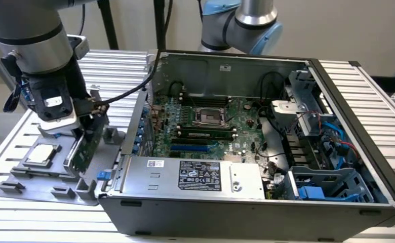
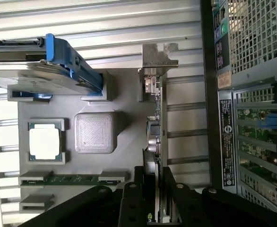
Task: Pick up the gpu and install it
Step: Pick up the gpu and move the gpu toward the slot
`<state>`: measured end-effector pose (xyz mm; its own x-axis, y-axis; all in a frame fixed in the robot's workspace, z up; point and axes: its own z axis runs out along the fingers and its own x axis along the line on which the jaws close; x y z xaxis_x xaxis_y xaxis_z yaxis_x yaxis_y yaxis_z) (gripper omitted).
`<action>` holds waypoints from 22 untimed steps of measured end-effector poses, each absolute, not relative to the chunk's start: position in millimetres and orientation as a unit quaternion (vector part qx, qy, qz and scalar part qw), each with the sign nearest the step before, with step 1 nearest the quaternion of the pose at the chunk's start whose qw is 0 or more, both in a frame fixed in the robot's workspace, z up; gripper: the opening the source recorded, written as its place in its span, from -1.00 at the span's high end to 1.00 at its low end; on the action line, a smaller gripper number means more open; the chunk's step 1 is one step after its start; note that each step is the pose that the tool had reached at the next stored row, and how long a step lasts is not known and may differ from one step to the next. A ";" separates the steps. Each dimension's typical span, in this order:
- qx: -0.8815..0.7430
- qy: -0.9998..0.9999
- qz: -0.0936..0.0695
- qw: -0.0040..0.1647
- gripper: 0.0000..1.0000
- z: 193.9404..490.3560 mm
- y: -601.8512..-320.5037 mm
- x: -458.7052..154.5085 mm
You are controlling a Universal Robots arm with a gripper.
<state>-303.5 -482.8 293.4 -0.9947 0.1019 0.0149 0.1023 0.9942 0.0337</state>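
On the exterior view's left, the gripper (image 1: 84, 125) grips the top edge of the gpu (image 1: 82, 149), which hangs on edge over a grey tray (image 1: 32, 186). Just beside it lies an open computer case (image 1: 251, 215).

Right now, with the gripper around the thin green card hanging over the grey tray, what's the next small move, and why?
Probably a short, straight lift. The gripper looks closed on the thin green gpu card, which hangs over the grey plastic tray and still has to clear the case wall.
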 end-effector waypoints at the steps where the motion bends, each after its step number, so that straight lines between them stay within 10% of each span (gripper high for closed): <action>1: -0.051 -0.999 -0.017 0.007 0.47 297.9 -482.8 -303.3; 22: -0.047 -0.999 -0.017 0.014 0.47 393.1 -482.8 -273.7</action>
